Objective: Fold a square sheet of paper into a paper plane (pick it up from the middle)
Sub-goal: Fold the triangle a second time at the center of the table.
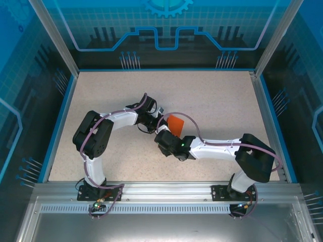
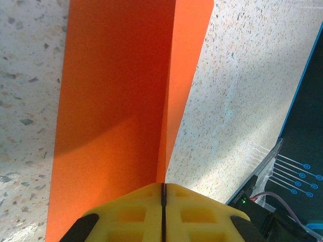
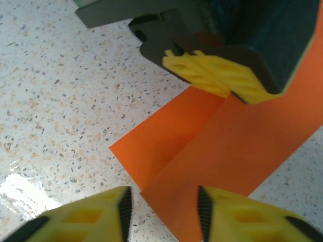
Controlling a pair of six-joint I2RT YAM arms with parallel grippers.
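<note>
The square sheet of paper (image 1: pixel 175 122) is bright orange and lies folded near the middle of the table, partly hidden under both wrists. In the left wrist view its raised crease (image 2: pixel 166 101) runs straight into my left gripper (image 2: pixel 163 194), whose yellow jaws are shut on the fold. My right gripper (image 3: pixel 164 206) hovers open just over the sheet's near corner (image 3: pixel 151 166), with two overlapping layers (image 3: pixel 237 151) showing below it. The left gripper's yellow fingers (image 3: pixel 217 75) pinch the sheet's far side in that view. From above, the two grippers meet (image 1: pixel 153 123) (image 1: pixel 164 133) beside the paper.
The speckled table (image 1: pixel 212 96) stretches wide around the arms, bordered by a blue rim (image 1: pixel 267 116) and dark enclosure walls. A dark edge with printed lines (image 2: pixel 303 151) lies to the right in the left wrist view.
</note>
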